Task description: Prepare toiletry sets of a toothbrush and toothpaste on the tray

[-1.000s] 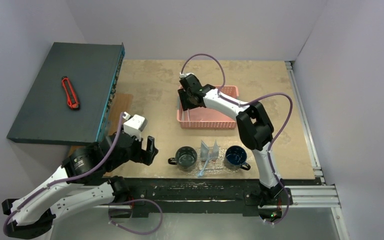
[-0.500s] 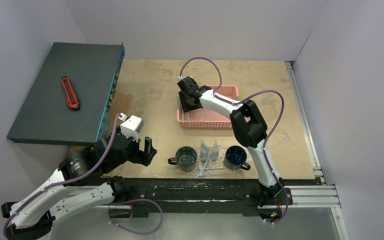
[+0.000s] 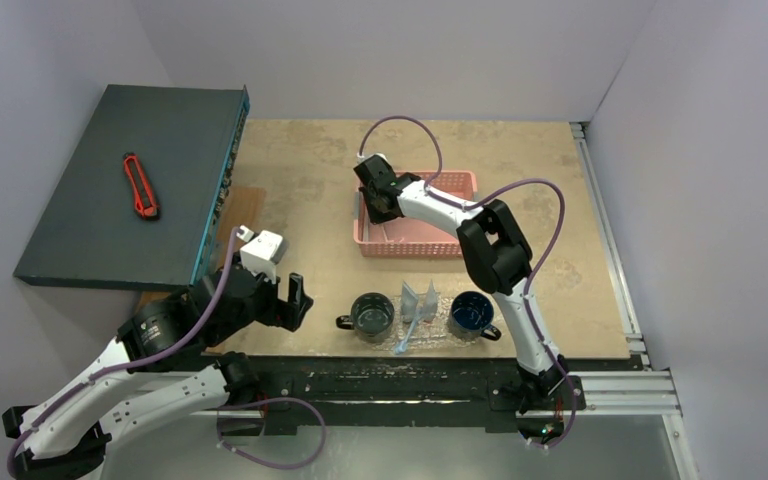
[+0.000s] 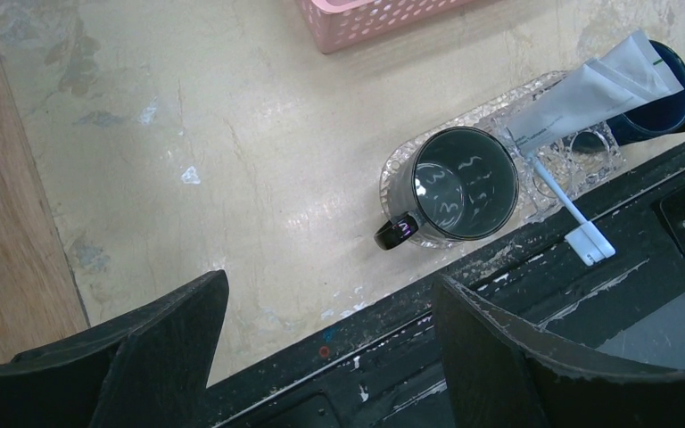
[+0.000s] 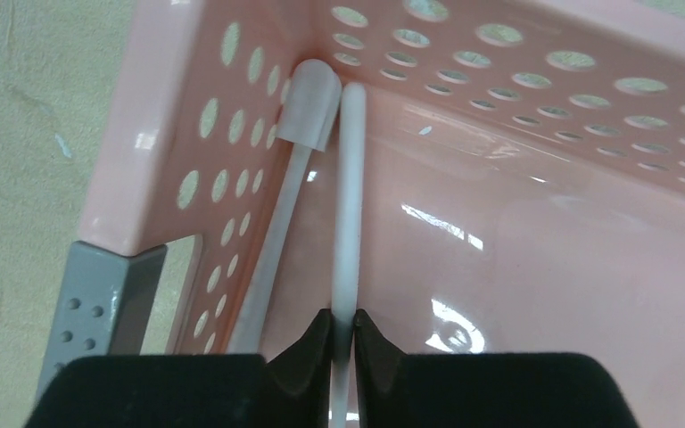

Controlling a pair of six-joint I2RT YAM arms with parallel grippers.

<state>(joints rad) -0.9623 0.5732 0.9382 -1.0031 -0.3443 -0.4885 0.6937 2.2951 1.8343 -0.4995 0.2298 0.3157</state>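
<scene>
Right gripper [image 5: 342, 332] has just pinched shut on a toothbrush [image 5: 350, 205] lying along the left wall of the basket [image 5: 143, 152], so the pick looks made and carrying it to the near tray [image 4: 399, 165] should follow. Left gripper [image 4: 328, 299] hangs wide and empty, near left. On the tray: 2 mugs, green mug [image 4: 464, 183] and blue mug [image 4: 669, 98], at least 1 tube [image 4: 580, 94], 1 loose brush [image 4: 571, 209]. A spare brush [image 5: 276, 241] makes 2 in the basket.

pink holey basket [image 3: 415, 248] sitting mid-frame on the beige table [image 3: 300, 170], big dark slab [image 3: 180, 170] upper left, red box cutter [image 3: 140, 187] lying on top, metal rail [image 3: 612, 250] down the right edge
</scene>
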